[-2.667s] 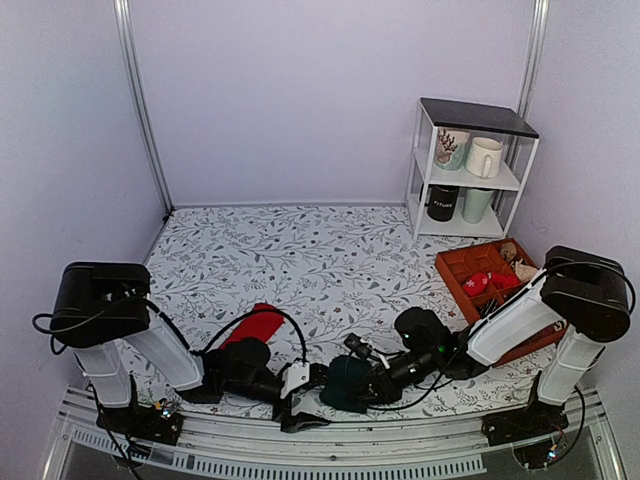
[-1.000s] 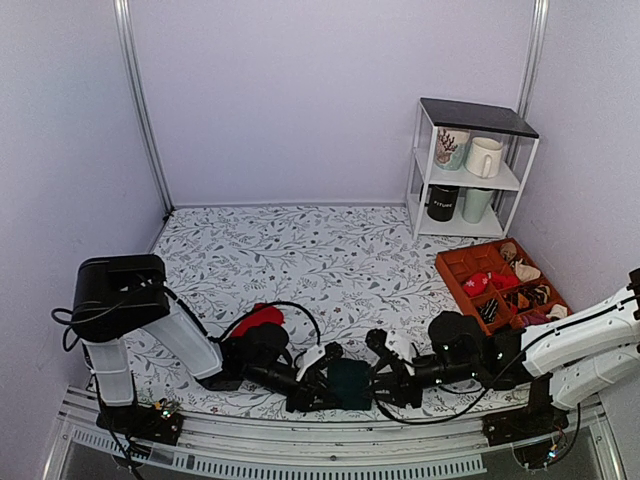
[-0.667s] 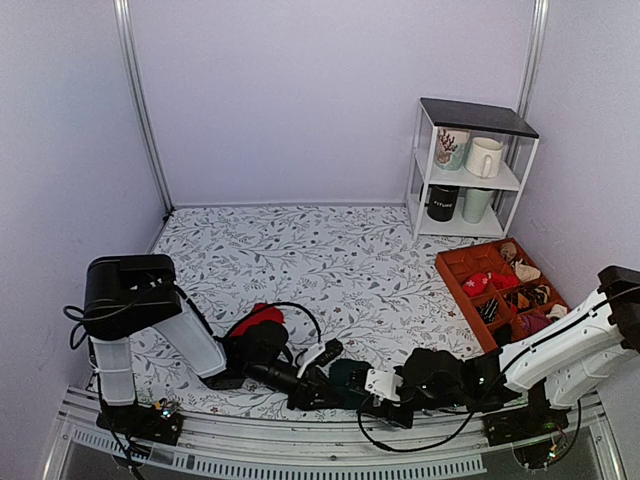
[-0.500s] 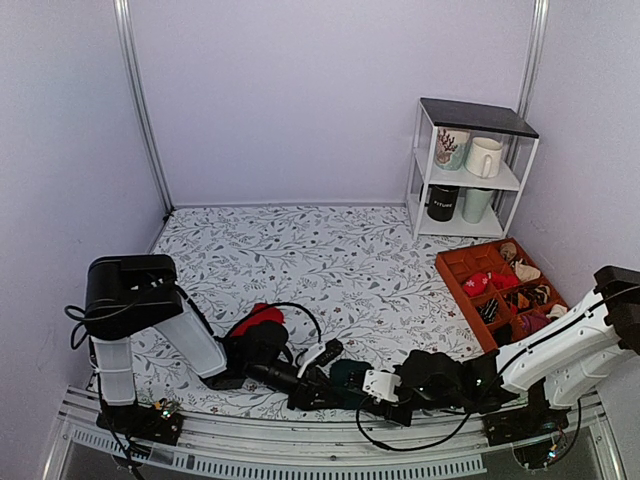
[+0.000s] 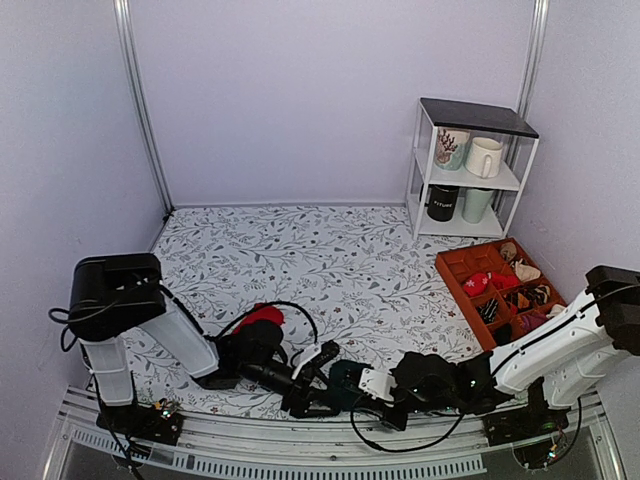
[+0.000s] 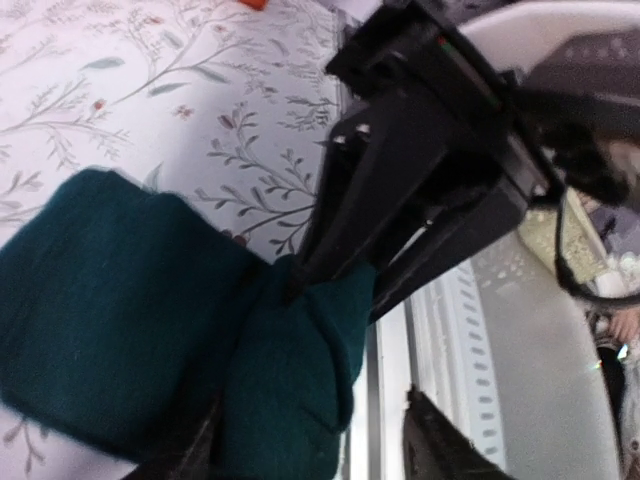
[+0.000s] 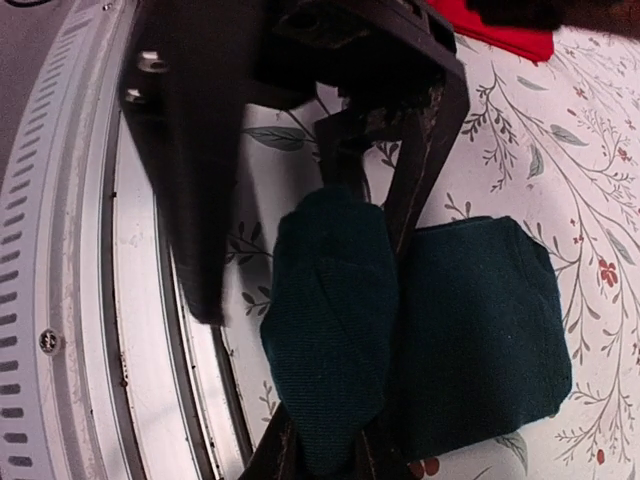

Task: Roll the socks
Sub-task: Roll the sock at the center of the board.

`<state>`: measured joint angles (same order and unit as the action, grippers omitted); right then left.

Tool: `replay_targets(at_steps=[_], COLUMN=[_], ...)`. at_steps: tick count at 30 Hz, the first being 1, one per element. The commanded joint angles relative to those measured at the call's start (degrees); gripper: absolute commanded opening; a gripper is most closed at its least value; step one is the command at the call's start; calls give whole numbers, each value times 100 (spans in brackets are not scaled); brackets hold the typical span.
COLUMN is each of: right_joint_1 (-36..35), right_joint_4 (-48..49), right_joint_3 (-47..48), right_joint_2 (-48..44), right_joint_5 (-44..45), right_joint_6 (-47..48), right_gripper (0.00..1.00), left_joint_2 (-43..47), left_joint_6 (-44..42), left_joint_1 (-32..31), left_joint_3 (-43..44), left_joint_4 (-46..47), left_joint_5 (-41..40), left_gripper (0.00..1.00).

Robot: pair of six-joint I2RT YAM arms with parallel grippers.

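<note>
The floral-print table [image 5: 330, 250] carries everything. Along its near edge my left arm [image 5: 185, 345] and right arm [image 5: 540, 352] lie low, reaching toward each other. My right gripper [image 7: 325, 440] pinches a raised fold of the teal sock [image 7: 480, 330]. My left gripper [image 6: 310, 450] stands open around that fold. Farther back, the red sock [image 5: 262, 317] lies beside the left arm.

Overhead view from behind, whole table [image 5: 300, 250], wrist views close, facing each other, sharing the teal sock [image 6: 110, 320]
</note>
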<state>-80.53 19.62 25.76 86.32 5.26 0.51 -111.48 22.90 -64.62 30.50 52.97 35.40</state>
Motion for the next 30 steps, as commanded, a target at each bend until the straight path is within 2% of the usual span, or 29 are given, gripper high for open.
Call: replay_targets(at_steps=[1,2,7,12,17,25,30], right_joint_1=[146,239,788,1409,1641,1679,1698], right_joint_4=[-327,-393,-829,-1077,-1126,-1269,-1294], right_joint_3=[-56,-56,-22,-29,110,344,364], right_joint_2=[47,32,-77,63,471,912,916], right_joint_5=[-625,-821,-1759,-2768,-3257,-3438,-3443], right_joint_6=[-843,-1014,-1610,-2027,-2154,-2106,-2147], right_gripper=[15,15,15,15,15,15,15], left_joint_2=[558,745,1365,1196,818,483,439], left_joint_6=[-716,-978,-2082,-2771,-3096,-3204,-3112], left_joint_1=[-62,-118,-464,-699,-830,-842,-839], left_joint_3=[-312,-327,-603,-596,-499,-438,-468], left_joint_4=[-1269,-1300,-738,-265,287,462,392], left_joint_5=[-689,-886,-1850,-2219,-2273,-2276,-2300], left_gripper=[93,99,99,99,100,99,94])
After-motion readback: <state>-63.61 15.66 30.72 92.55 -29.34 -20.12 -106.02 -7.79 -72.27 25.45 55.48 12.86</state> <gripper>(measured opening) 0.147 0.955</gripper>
